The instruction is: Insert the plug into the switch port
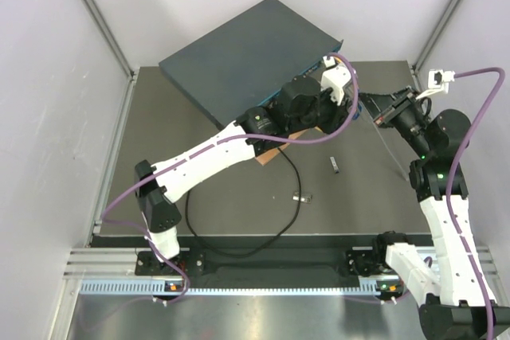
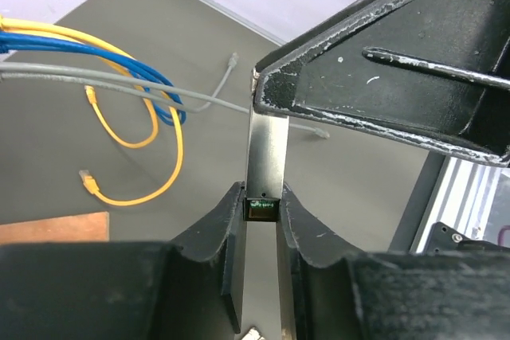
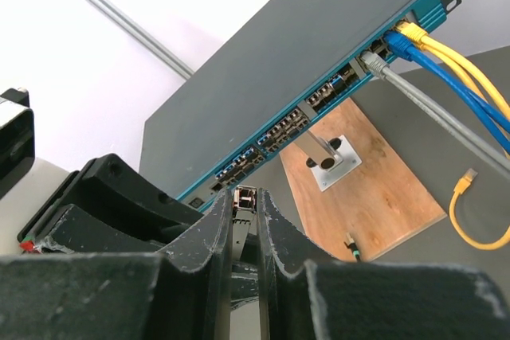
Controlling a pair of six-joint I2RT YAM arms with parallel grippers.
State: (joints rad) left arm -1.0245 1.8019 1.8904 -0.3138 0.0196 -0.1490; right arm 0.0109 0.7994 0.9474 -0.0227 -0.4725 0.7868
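Note:
The switch (image 1: 239,61) is a flat dark box raised at an angle, with a teal front face. Its row of switch ports (image 3: 271,137) faces my right wrist camera. A short silver module (image 2: 267,153) spans between both grippers. My left gripper (image 2: 261,205) is shut on one end. My right gripper (image 3: 245,201) is shut on the other end, a little short of the port row. A small connector lies free on the brown board at the tip of the thin black cable (image 1: 298,185), which loops over the table.
A brown board (image 3: 382,189) with a silver post (image 3: 323,153) props up the switch. Yellow (image 2: 151,137), blue (image 2: 135,61) and grey (image 2: 191,99) cables run from the switch's right end across the mat. Two loose small sticks (image 1: 335,165) (image 1: 302,197) lie mid-table.

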